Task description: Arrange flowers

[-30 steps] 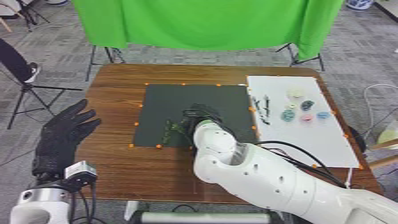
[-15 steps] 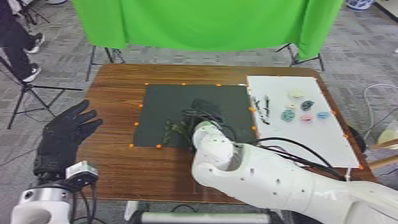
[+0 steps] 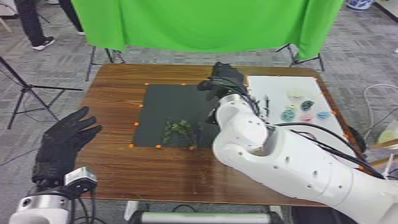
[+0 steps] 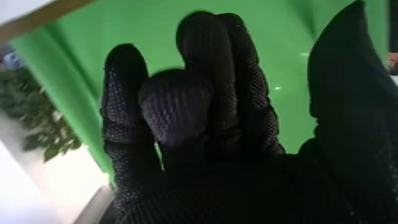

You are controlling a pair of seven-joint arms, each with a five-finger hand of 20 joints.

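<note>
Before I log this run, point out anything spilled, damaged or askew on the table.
Nothing stands out as spilled, damaged or askew: the green sprigs lie on the dark mat, the coloured flower heads on the white sheet.

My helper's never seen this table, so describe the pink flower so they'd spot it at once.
On the brown table, find the white sheet at the robot's right. Small coloured flowers cluster on it. The pink flower sits between a teal flower and a blue flower, and it is the only pink one.
</note>
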